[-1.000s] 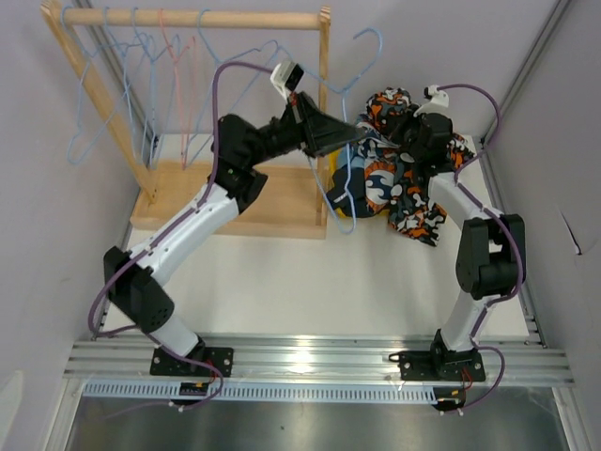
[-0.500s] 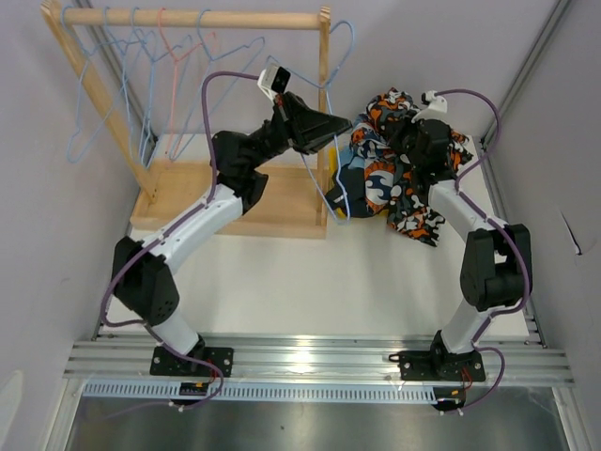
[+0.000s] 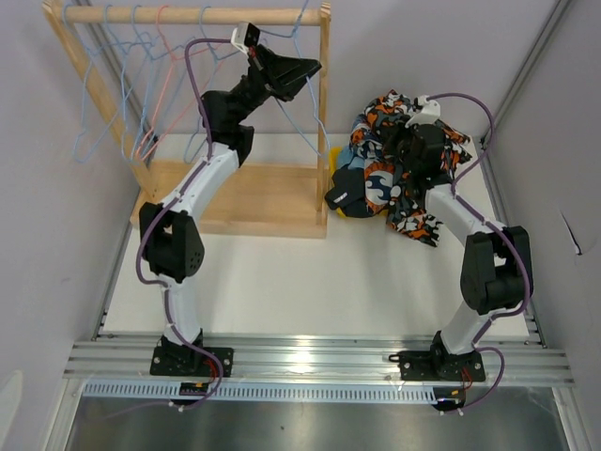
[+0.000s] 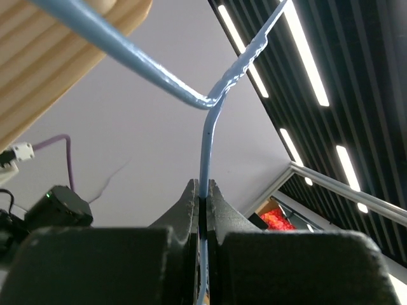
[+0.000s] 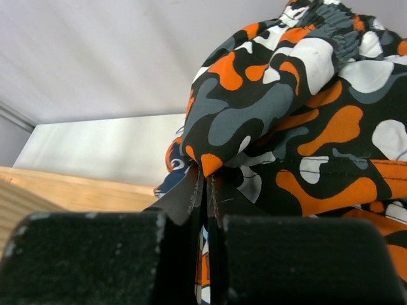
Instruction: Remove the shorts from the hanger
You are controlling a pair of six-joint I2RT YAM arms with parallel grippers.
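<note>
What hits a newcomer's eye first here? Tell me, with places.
The heap of printed shorts at the far right of the table stands out most, and the right gripper is shut on a fold of the orange-black-white blotch pair. Next is the left gripper, raised to the top of the wooden rack at far left and clamped on a light blue wire hanger.
</note>
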